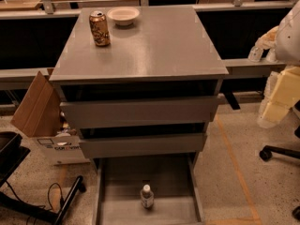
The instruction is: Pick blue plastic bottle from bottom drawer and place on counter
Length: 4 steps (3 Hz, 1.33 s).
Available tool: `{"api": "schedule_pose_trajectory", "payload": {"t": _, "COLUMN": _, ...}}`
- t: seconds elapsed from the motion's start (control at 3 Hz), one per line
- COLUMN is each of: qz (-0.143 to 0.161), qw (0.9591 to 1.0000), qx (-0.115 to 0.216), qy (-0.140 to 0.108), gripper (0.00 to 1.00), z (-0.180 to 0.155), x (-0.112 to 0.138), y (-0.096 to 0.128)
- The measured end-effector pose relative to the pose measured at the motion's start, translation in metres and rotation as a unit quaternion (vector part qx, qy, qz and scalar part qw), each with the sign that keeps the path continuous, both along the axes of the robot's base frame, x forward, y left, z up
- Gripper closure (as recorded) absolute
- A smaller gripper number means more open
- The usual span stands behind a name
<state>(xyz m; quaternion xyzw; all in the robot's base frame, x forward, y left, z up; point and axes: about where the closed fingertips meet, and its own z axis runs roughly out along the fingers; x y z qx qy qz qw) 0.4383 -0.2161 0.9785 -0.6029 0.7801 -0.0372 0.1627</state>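
Observation:
The blue plastic bottle (146, 196), clear with a white cap, stands upright on the floor of the open bottom drawer (122, 205), near its middle front. The counter (154, 46) is the cabinet's broad grey top. My arm comes in at the right edge, and my gripper (258, 51) hangs beside the cabinet's right side, near the narrow side ledge. It is far above and to the right of the bottle and holds nothing I can see.
A gold-brown can (99, 28) and a white bowl (123, 16) stand at the counter's back left. Two upper drawers (140, 112) are pulled partly out above the bottom one. A cardboard box (40, 111) sits at the left, and a chair base (281, 151) at the right.

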Motion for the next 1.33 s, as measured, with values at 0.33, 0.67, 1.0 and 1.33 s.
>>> {"api": "schedule_pose_trajectory", "payload": {"t": 0.33, "qz": -0.002, "qw": 1.0, "qx": -0.001, "qy": -0.001, "gripper": 0.0, "z": 0.0, "x": 0.0, "y": 0.0}}
{"api": "schedule_pose_trajectory", "payload": {"t": 0.67, "qz": -0.013, "qw": 0.9999, "qx": -0.004, "qy": -0.006, "gripper": 0.0, "z": 0.002, "x": 0.001, "y": -0.002}}
{"api": "schedule_pose_trajectory", "payload": {"t": 1.0, "qz": -0.014, "qw": 0.999, "qx": 0.037, "qy": 0.019, "gripper": 0.0, "z": -0.054, "x": 0.002, "y": -0.017}}
{"api": "schedule_pose_trajectory", "payload": {"t": 1.33, "qz": -0.005, "qw": 0.9894, "qx": 0.14, "qy": 0.038, "gripper": 0.0, "z": -0.147, "x": -0.006, "y": -0.025}}
